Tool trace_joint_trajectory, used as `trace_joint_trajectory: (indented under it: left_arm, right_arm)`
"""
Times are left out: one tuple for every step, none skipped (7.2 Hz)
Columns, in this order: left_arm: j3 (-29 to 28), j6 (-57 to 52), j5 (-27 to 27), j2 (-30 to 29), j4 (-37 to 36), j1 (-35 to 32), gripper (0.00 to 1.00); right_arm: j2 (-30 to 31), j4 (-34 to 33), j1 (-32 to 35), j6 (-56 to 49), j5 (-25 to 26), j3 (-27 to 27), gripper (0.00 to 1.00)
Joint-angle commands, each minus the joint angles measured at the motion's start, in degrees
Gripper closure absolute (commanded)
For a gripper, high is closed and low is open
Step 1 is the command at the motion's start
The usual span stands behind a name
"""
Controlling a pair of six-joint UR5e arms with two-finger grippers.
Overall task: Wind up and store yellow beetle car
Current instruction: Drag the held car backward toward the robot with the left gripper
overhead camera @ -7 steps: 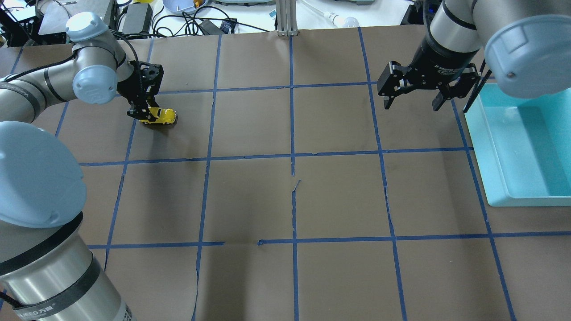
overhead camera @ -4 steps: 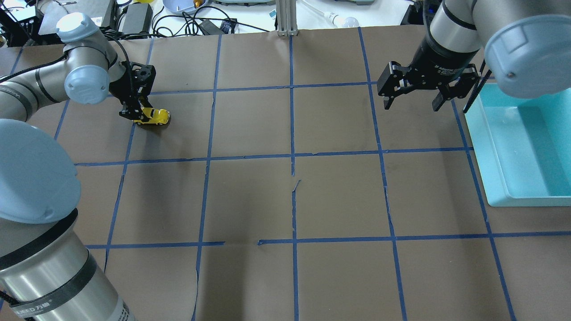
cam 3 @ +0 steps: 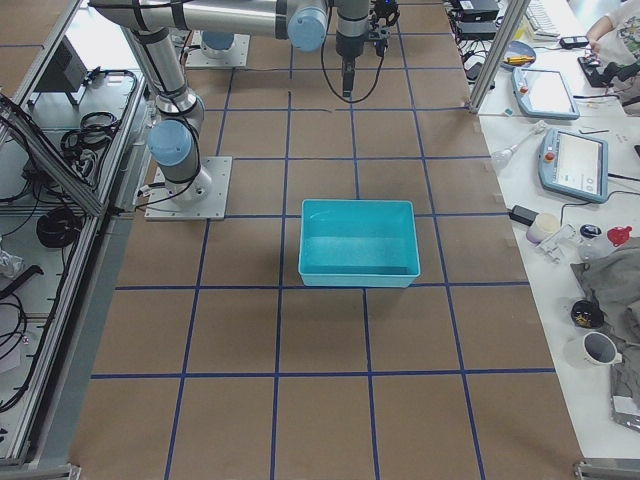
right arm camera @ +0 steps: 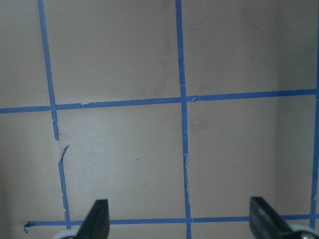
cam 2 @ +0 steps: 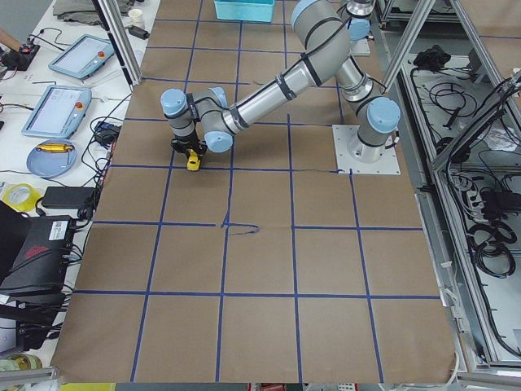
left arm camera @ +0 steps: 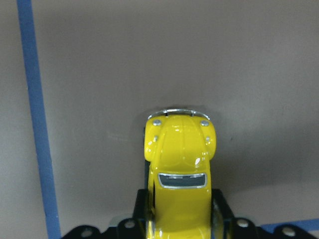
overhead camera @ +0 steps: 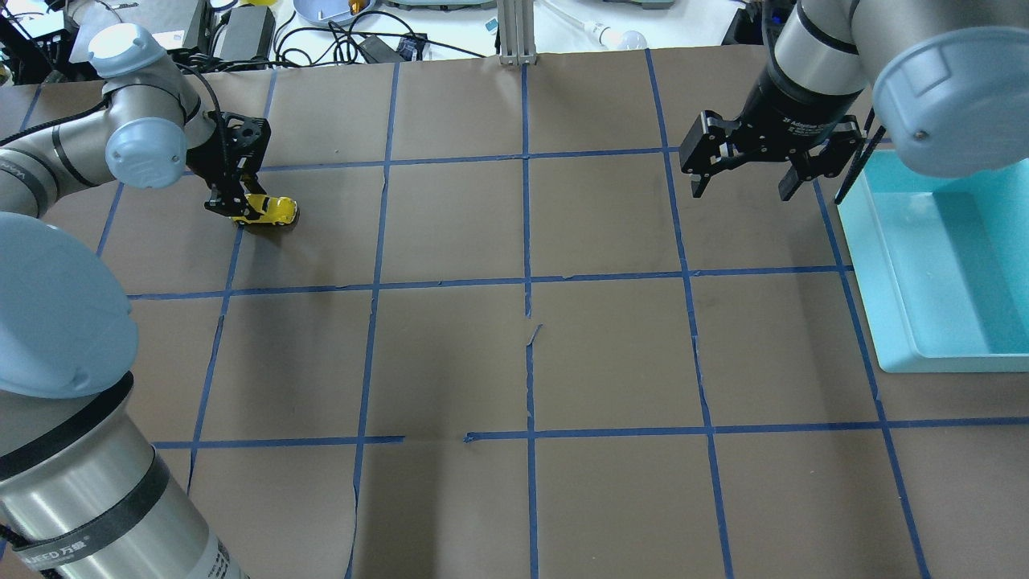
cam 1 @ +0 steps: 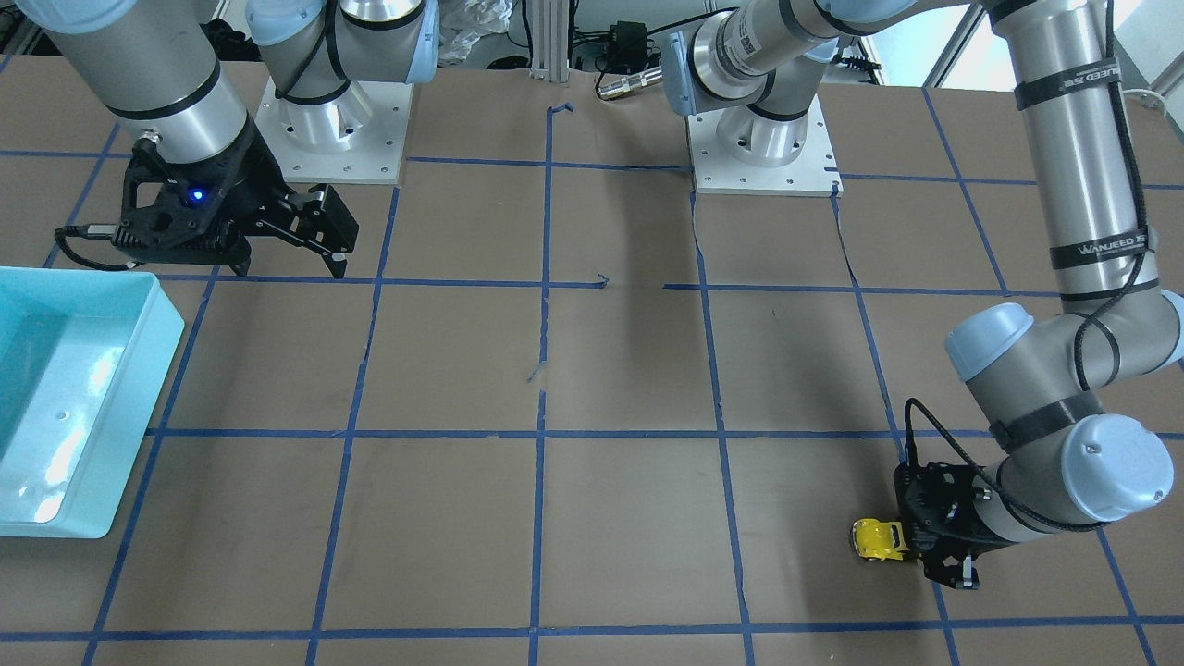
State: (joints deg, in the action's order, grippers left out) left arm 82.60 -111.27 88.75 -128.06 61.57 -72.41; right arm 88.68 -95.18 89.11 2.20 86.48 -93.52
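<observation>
The yellow beetle car [overhead camera: 272, 210] sits on the brown table at the far left, its wheels on the paper. My left gripper [overhead camera: 235, 207] is shut on its rear end. The left wrist view shows the car's [left arm camera: 180, 169] hood pointing away, with the black fingers [left arm camera: 141, 209] on both its sides. In the front-facing view the car [cam 1: 877, 539] sticks out to the left of the left gripper [cam 1: 925, 546]. It also shows small in the exterior left view [cam 2: 193, 161]. My right gripper [overhead camera: 741, 178] hangs open and empty above the table near the teal bin; its fingertips [right arm camera: 97, 219] stand wide apart.
A teal bin [overhead camera: 884, 265] stands at the table's right edge; it also shows in the front-facing view [cam 1: 157, 342] and the exterior right view [cam 3: 358, 278]. Blue tape lines grid the brown paper. Cables and clutter lie beyond the far edge.
My left gripper has dragged the yellow car leftward along the table, a short way toward the blue tape line. The right arm has not moved.
</observation>
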Motion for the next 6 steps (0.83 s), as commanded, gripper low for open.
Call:
trace_joint_trajectory:
  left_arm:
    - [0.02,-0.96,0.02,0.00,0.04,1.04,0.95]
    - [0.02,-0.97,0.02,0.00,-0.05,1.04,0.95]
    - [-0.07,-1.05,0.02,0.00,-0.05,1.13,0.95]
    - [-0.07,-1.06,0.02,0.00,0.04,1.39,0.95]
    - [-0.07,-1.14,-0.06,0.00,-0.05,2.09,0.95]
    - [-0.16,-2.19,0.02,0.00,0.04,2.10,0.94]
  right_arm:
    - [0.00,0.09,0.01,0.00,0.00,0.00,0.00]
    - [0.00,0.09,-0.08,0.00,0.00,0.00,0.00]
    - [0.00,0.09,-0.08,0.00,0.00,0.00,0.00]
    - [0.00,0.09,0.01,0.00,0.00,0.00,0.00]
    - [0.00,0.09,-0.08,0.00,0.00,0.00,0.00]
    - [0.00,0.09,-0.08,0.00,0.00,0.00,0.00]
